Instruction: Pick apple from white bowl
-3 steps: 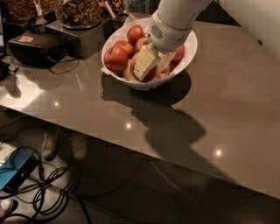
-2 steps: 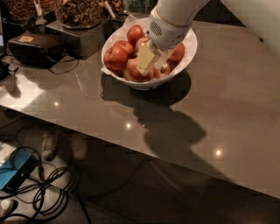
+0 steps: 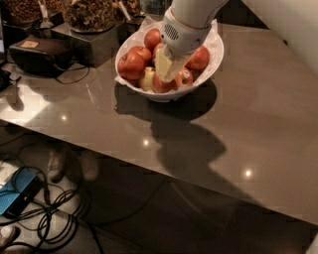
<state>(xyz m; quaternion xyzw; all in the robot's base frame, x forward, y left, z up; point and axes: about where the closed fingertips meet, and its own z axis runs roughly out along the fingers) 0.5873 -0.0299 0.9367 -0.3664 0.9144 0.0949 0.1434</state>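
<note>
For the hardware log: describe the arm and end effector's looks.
The arm is a smooth, rounded white shell with a dark vent grille near the wrist. The end effector, down among the apples in the white bowl, is pale cream and blocky. No cables or lettering show.

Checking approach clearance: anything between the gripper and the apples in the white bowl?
Camera view shows no gap: the gripper sits among the apples inside the white bowl.

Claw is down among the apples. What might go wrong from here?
The claw sits in the white bowl where apples crowd it, so it may pinch two or slip off one. Lifting might snag the paper liner and drag the bowl across the table.
</note>
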